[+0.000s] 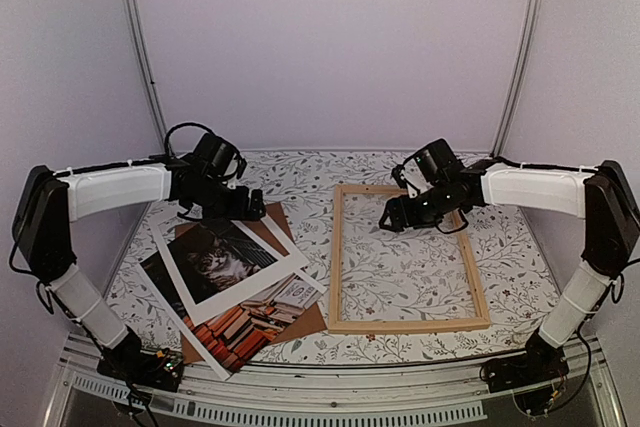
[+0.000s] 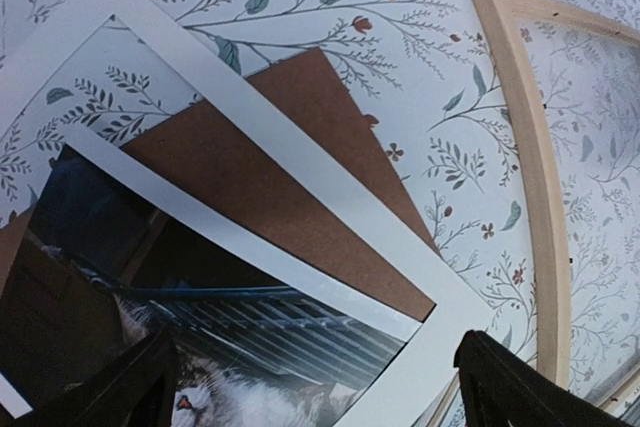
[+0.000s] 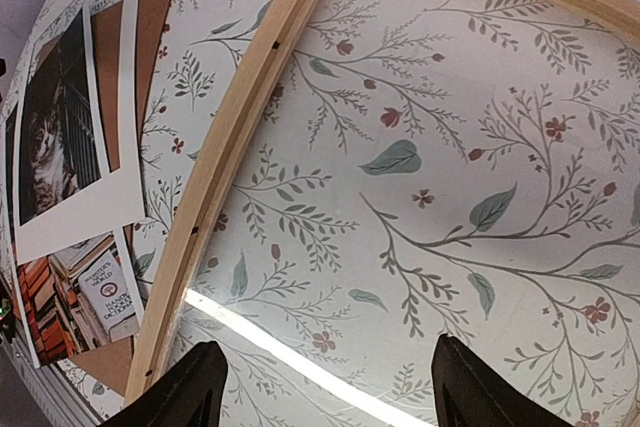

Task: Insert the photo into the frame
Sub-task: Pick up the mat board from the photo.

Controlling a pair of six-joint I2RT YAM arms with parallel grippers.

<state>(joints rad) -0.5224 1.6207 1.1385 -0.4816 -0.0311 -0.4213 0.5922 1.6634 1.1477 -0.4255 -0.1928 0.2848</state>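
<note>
The photo (image 1: 236,331) lay at the lower left of the top view, face up. The white mat (image 1: 288,265) lay crooked on it, so the cat showed through the window and the orange books stuck out below. Under both was the brown backing board (image 1: 278,225).

The frame (image 1: 335,247) lay flat and apart from this pile, at the middle right, with only a clear pane over the flowered table cover (image 1: 410,267) inside it (I think it was kept bare so that the print could go in).

The left gripper (image 1: 250,209) hung above the upper right corner of the mat, its fingers spread wide with nothing between them. I judged it was placed there to lift the mat off first, because the mat covered the print. The right gripper (image 1: 392,215) hovered over the upper left part of the frame, also parted and holding nothing, perhaps to steady the wood.

The walls (image 1: 330,47) around were pale lilac, with two slanted metal posts (image 1: 140,47).
</note>
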